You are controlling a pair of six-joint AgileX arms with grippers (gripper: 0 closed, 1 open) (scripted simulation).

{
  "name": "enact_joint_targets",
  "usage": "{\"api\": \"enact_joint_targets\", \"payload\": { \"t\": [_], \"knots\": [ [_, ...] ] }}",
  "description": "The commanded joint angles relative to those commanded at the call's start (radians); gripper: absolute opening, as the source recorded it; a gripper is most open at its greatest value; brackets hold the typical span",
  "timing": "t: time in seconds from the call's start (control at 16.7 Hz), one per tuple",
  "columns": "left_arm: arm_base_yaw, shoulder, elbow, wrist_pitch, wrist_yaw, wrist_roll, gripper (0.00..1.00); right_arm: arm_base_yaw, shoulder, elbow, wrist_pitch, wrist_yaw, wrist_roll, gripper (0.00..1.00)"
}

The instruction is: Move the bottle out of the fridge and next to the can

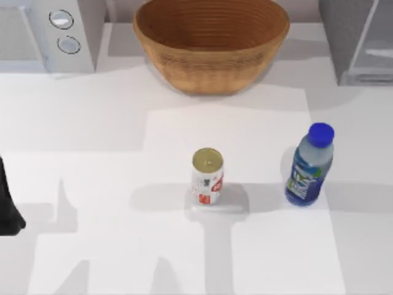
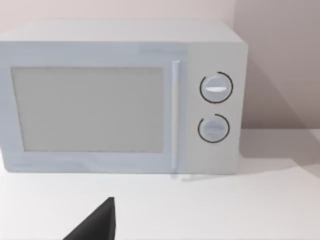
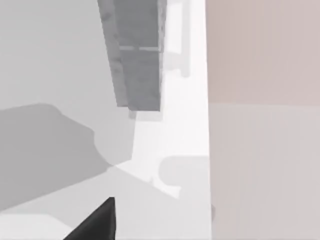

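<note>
Bottle [image 1: 310, 166] upright right of can [image 1: 207, 176] (well apart) | grippers' fingers: cannot tell

the left arm [image 1: 8, 206] is a matte black, smooth-sided shape. in each wrist view a plain black angular wedge of gripper [image 2: 95, 224] shows, unmarked.
</note>
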Motion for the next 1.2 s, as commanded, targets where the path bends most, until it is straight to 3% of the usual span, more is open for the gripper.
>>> {"api": "enact_joint_targets", "payload": {
  "t": [0.42, 0.6, 0.84, 1.2],
  "knots": [
    [0.000, 0.000, 0.000, 0.000, 0.000, 0.000, 1.00, -0.003, 0.009, 0.001, 0.001, -0.003, -0.013, 1.00],
    [0.000, 0.000, 0.000, 0.000, 0.000, 0.000, 1.00, 0.038, 0.014, -0.001, 0.055, -0.001, 0.051, 1.00],
    [0.000, 0.000, 0.000, 0.000, 0.000, 0.000, 1.00, 0.176, 0.024, -0.009, 0.242, 0.022, 0.279, 1.00],
    [0.000, 0.000, 0.000, 0.000, 0.000, 0.000, 1.00, 0.486, 0.032, -0.023, 0.663, 0.088, 0.808, 1.00]
  ]
}}
